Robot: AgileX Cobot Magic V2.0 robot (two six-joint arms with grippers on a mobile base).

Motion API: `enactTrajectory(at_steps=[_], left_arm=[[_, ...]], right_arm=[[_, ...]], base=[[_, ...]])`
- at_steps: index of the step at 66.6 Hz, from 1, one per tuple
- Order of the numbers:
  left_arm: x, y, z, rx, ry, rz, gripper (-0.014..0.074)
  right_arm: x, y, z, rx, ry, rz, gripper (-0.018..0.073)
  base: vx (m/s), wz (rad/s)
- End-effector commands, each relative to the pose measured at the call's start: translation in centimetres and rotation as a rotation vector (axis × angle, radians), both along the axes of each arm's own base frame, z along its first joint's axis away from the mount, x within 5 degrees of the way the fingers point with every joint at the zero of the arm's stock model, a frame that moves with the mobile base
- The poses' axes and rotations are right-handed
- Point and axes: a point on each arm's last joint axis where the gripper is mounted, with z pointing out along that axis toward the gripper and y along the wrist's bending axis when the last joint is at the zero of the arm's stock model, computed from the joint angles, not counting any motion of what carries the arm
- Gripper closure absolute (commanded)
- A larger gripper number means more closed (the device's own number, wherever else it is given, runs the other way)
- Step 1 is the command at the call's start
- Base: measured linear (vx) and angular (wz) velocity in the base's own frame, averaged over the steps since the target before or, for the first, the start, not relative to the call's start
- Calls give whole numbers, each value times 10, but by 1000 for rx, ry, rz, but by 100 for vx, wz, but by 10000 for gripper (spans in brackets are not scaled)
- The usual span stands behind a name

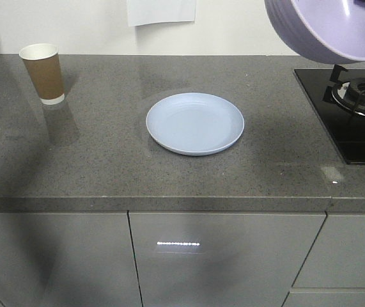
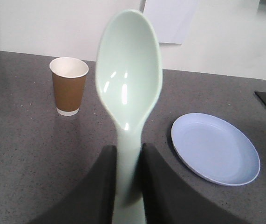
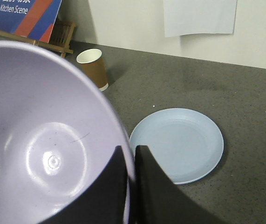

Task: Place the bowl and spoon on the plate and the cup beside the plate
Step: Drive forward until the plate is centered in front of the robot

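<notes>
Near the middle of the grey tabletop sits the plate, with the cup upright, well apart at the upper left. The left claw pinches the spoon by its handle, scoop pointing up. The right claw grips the rim of the bowl, held aloft at the front view's upper right, above a stove.
</notes>
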Motion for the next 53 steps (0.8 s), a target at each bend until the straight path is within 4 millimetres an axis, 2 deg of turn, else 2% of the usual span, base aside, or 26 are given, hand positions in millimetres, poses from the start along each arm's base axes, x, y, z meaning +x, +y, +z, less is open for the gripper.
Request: enactTrajectory(at_steps=[1, 53], left_arm=[[-3, 0, 14, -22, -92, 16, 602], [-3, 0, 14, -22, -92, 16, 602]], right_arm=[[-9, 2, 17, 37, -90, -11, 568], [-9, 2, 17, 37, -90, -11, 568]], base=[[7, -1], [6, -1]])
